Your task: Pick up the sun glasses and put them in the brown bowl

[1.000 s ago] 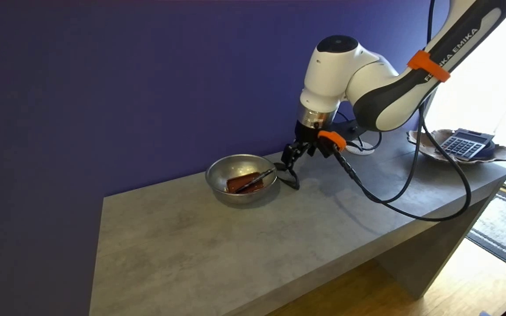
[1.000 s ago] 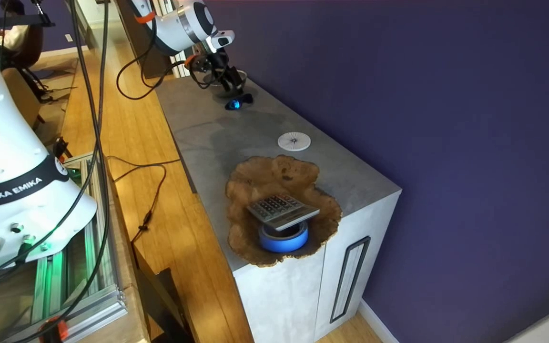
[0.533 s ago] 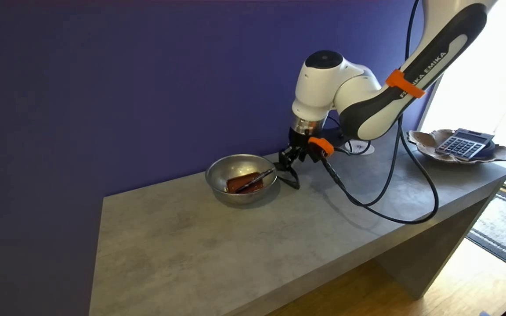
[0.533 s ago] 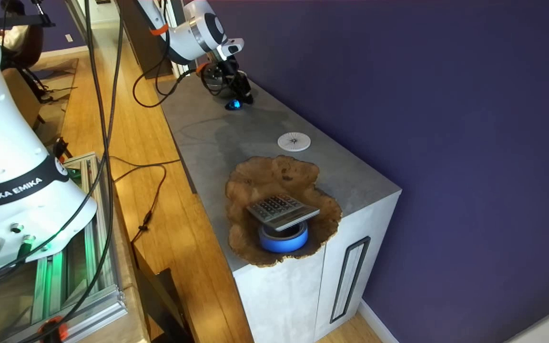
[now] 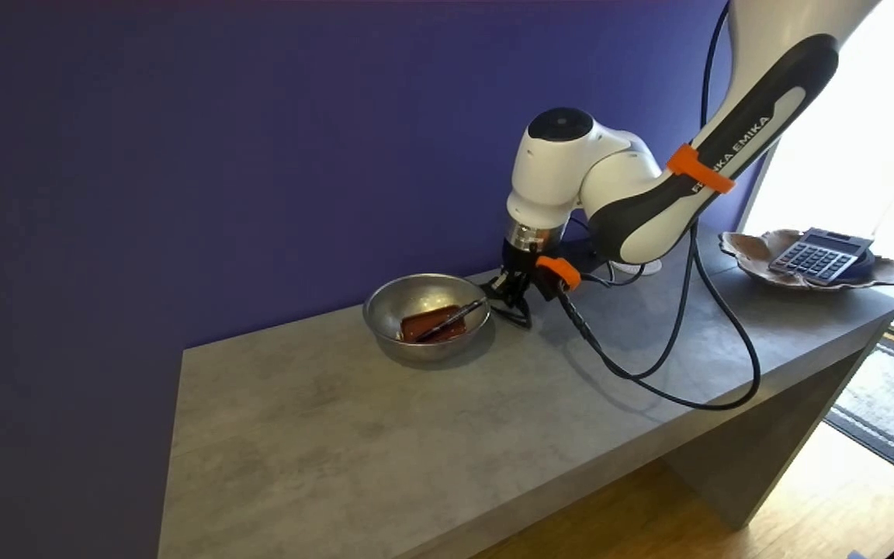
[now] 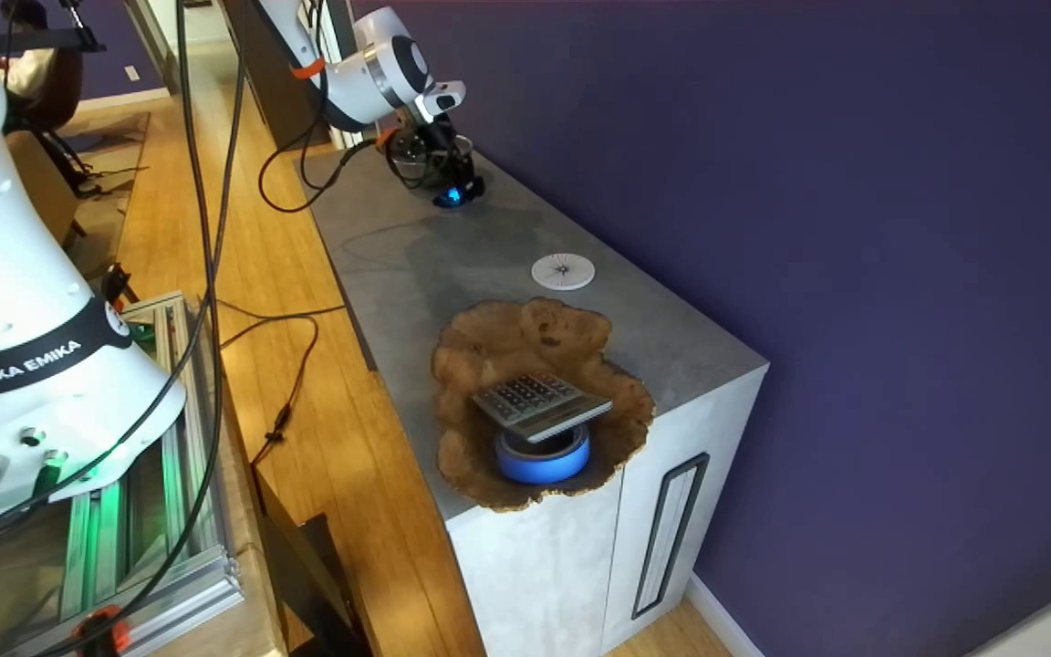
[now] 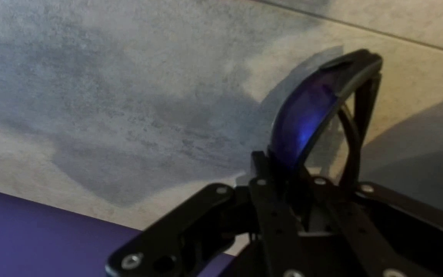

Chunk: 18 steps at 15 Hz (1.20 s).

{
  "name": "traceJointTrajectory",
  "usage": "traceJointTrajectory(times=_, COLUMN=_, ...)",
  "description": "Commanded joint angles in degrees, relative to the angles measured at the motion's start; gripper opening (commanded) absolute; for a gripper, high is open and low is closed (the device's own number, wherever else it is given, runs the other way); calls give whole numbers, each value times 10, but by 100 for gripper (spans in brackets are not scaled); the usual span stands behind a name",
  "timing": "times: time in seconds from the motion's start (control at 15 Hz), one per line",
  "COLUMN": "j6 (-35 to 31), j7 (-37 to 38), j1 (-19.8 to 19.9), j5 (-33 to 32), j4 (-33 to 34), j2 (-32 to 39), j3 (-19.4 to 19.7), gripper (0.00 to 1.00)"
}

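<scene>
1. Wrist view only: close detail of the sun glasses [image 7: 306, 119], tilted, with dark frame, violet-blue lens and thin arms; gray counter [image 7: 129, 77] in the background.
2. In an exterior view: interior of the metal bowl [image 5: 390, 300], containing a reddish-brown rectangular piece [image 5: 420, 323] and a black pen-like item [image 5: 455, 317] slanted across it, upper end at the rim.
3. In an exterior view: full outline of the brown bowl [image 6: 489, 342]; inside, a calculator [image 6: 535, 401] propped at a tilt on a roll of blue tape [image 6: 544, 467]. Below counter level, on the cabinet front: a long handle [image 6: 670, 537].
4. In both exterior views: white disc [image 6: 563, 272], flat on the counter, between the two bowls.
5. Legible writing: "FRANKA EMIKA" on the black band [image 6: 33, 361] of the arm base; same name on the arm link [image 5: 765, 116], some letters covered by an orange strap [image 5: 699, 168]. Calculator markings: too small to read.
6. Tool state, gripper [image 7: 288, 175]: jaws closed to a narrow gap, with an end of the sun glasses pinched between. Exact contact point: lost in dark blur.
7. Position of the sun glasses: at the fingertips, just beside the metal bowl, well apart from the brown bowl. Contact with the counter: cannot tell.
</scene>
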<state>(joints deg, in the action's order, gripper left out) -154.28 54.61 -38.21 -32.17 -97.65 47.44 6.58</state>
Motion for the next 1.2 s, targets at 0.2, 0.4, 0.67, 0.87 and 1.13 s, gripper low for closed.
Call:
traceJointTrajectory(times=0.2, j6=39, j7=92, j1=-59, j5=-7, j4=-155, j2=-154, j3=78, gripper=7)
traceJointTrajectory(times=0.4, j6=108, j7=173, j1=-78, j5=-46, j4=-236, j2=-226, j3=105, gripper=6)
traceJointTrajectory(times=0.67, j6=222, j7=286, j1=-43, j5=-75, j4=-352, j2=-319, j3=63, gripper=6)
traceJointTrajectory(times=0.87, j6=232, j7=279, j1=13, j5=-74, j4=-323, j2=-291, j3=6, gripper=15)
traceJointTrajectory(times=1.13, j6=231, j7=263, j1=54, j5=-65, j4=-307, j2=-281, j3=-21, gripper=4)
